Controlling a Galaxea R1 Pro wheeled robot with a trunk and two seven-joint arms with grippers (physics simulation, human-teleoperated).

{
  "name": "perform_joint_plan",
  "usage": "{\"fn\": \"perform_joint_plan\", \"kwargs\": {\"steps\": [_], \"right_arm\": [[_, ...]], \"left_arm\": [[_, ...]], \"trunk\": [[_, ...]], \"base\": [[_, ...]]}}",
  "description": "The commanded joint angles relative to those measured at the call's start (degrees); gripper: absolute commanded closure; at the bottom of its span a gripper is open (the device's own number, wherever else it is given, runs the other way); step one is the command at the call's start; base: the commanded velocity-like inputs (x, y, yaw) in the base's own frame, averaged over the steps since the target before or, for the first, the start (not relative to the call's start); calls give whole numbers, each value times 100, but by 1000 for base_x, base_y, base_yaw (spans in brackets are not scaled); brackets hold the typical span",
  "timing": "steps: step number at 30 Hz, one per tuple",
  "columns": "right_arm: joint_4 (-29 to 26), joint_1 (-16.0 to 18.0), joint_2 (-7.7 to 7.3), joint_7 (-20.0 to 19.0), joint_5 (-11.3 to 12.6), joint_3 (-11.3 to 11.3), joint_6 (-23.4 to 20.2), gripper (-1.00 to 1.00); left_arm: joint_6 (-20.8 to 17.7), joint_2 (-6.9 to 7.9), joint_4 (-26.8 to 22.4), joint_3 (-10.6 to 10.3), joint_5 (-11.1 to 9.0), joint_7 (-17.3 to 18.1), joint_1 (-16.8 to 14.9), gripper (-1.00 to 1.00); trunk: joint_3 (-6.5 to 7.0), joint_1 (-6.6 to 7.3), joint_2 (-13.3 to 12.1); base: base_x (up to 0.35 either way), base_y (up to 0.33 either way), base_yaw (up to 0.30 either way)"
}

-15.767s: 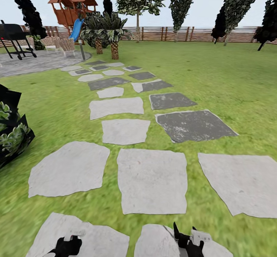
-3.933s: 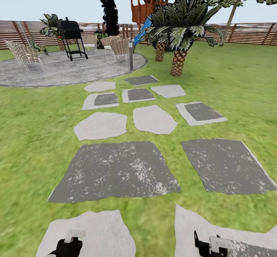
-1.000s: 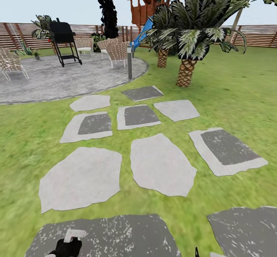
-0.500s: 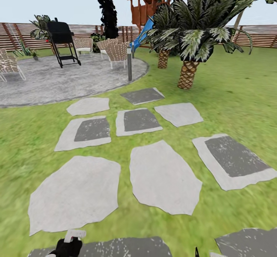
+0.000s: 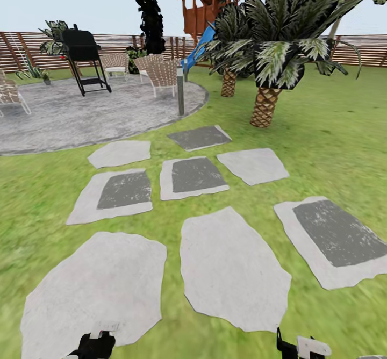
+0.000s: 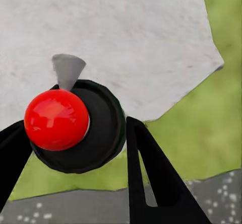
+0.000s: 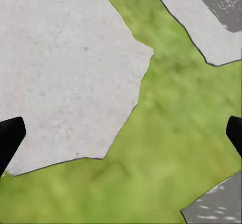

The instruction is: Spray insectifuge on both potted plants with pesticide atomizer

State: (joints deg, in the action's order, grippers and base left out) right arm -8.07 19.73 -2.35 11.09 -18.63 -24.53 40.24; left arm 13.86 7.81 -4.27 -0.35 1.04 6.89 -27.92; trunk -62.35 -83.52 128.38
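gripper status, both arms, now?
Left tool: closed around a black round object with a red ball and grey nozzle.
Right tool: open, empty, over grass and stepping stones.

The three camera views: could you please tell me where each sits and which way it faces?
Head view: robot's head, facing forward and down over stepping stones toward round paving; left pincer and right pincer at bottom.
Left wrist view: left arm, looking down its fingers at pale stone; red ball between them.
Right wrist view: right arm, looking down at lawn; fingertips wide apart.
Shared: wrist views both show stone and grass.
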Motion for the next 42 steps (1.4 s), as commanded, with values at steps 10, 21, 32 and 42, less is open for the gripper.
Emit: {"fn": "perform_joint_plan", "kwargs": {"steps": [10, 21, 32, 42], "right_arm": [[7, 4, 0, 42, -71, 153, 10, -100], [7, 4, 20, 53, -71, 168, 18, -100], [7, 4, 42, 60, -71, 164, 19, -100], [7, 4, 46, 60, -71, 168, 19, -100]], "left_arm": [[20, -4, 12, 0, 3, 14, -2, 100], [20, -7, 11, 0, 2, 14, -3, 100], [20, -5, 14, 0, 4, 14, 5, 100], [20, -2, 14, 0, 1, 14, 5, 100]], "trunk": [[-53, -3, 1], [-111, -3, 1], [-114, -3, 1], [-114, -3, 1]], "base": [[340, 0, 134], [339, 0, 225], [340, 0, 276], [340, 0, 279]]}}
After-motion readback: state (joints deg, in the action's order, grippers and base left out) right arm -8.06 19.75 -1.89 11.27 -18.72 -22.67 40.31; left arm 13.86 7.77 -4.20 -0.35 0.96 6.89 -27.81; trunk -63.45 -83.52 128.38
